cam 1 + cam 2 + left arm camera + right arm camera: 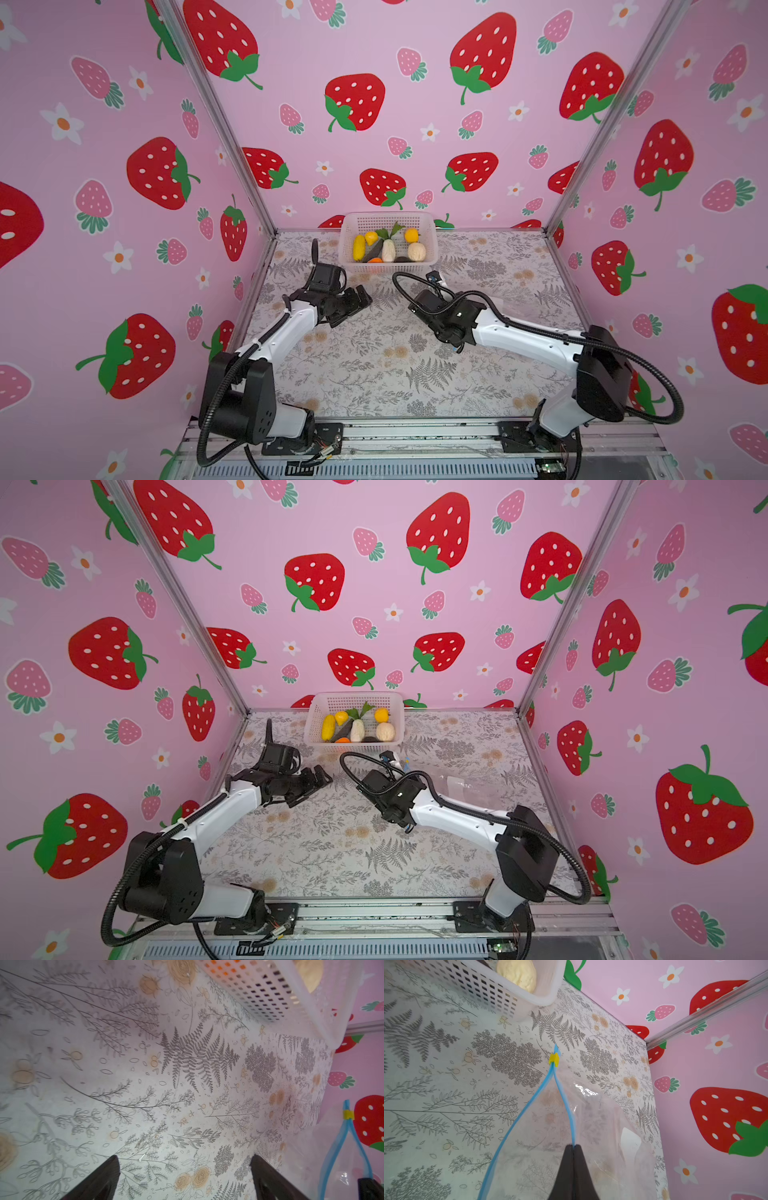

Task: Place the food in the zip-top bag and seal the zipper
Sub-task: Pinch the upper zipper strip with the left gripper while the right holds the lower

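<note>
**A:** Right tool (574,1145), what state?

**B:** Top view: food (388,248) all lay in the basket (399,267), upper centre. Left wrist: left tool (185,1157) spread, empty. Right wrist: right tool pinched the zipper (566,1103) of the open zip-top bag (602,1130), lower centre. Nothing packed.

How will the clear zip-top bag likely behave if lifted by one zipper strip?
Probably floppy: the zip-top bag is thin, creased film, its zipper strips bowed apart where the right end effector pinches one. Likely very light: it looks empty. Glossy film may slip.
</note>
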Available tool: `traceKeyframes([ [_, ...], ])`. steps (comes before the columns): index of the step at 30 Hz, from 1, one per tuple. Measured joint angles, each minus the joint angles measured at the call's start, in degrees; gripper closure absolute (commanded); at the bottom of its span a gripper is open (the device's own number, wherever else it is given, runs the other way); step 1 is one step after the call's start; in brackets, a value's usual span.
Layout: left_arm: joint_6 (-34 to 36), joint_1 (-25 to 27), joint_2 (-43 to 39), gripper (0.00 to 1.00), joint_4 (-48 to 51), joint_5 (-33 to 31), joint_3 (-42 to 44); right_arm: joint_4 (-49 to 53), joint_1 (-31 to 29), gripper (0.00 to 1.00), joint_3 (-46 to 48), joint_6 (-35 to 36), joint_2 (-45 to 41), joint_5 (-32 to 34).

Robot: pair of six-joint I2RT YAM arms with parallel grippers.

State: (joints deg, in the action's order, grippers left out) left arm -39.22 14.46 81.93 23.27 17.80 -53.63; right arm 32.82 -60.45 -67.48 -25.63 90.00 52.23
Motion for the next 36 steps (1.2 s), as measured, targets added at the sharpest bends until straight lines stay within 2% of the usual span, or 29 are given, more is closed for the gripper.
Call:
traceKeyframes([
  [4, -1.6, 5.7, 3.0, 0.03, -5.3, 1.9, -0.1, -5.2, 0.9, 1.0, 2.7, -0.3, -1.3, -3.1],
  [8, -4.4, 11.0, 6.6, 0.08, -13.9, 5.3, -0.2, -8.1, 2.1, 1.0, 5.7, -4.2, -1.2, -7.3],
  [13, -6.3, 17.7, 15.1, 0.1, -20.3, 8.9, -5.2, -14.7, 5.7, 1.0, 12.1, -7.4, -3.7, -16.2],
  [16, -7.0, 21.2, 19.0, 0.15, -22.9, 10.4, -7.9, -18.0, 8.8, 1.0, 15.6, -8.0, -7.3, -21.2],
  [21, -7.7, 22.5, 22.1, 0.28, -24.5, 12.3, -10.2, -24.5, 14.0, 1.0, 19.0, -8.2, -13.2, -29.4],
  [26, -8.0, 22.7, 24.8, 0.44, -24.8, 13.3, -13.8, -27.2, 15.4, 1.0, 19.2, -7.5, -13.9, -34.2],
  [34, -7.9, 22.9, 26.1, 0.78, -24.7, 14.4, -16.6, -27.5, 16.0, 1.0, 19.1, -6.8, -14.0, -37.7],
  [36, -7.8, 22.9, 26.1, 0.86, -24.7, 14.4, -16.6, -26.7, 16.0, 0.94, 19.1, -6.6, -14.0, -37.8],
])
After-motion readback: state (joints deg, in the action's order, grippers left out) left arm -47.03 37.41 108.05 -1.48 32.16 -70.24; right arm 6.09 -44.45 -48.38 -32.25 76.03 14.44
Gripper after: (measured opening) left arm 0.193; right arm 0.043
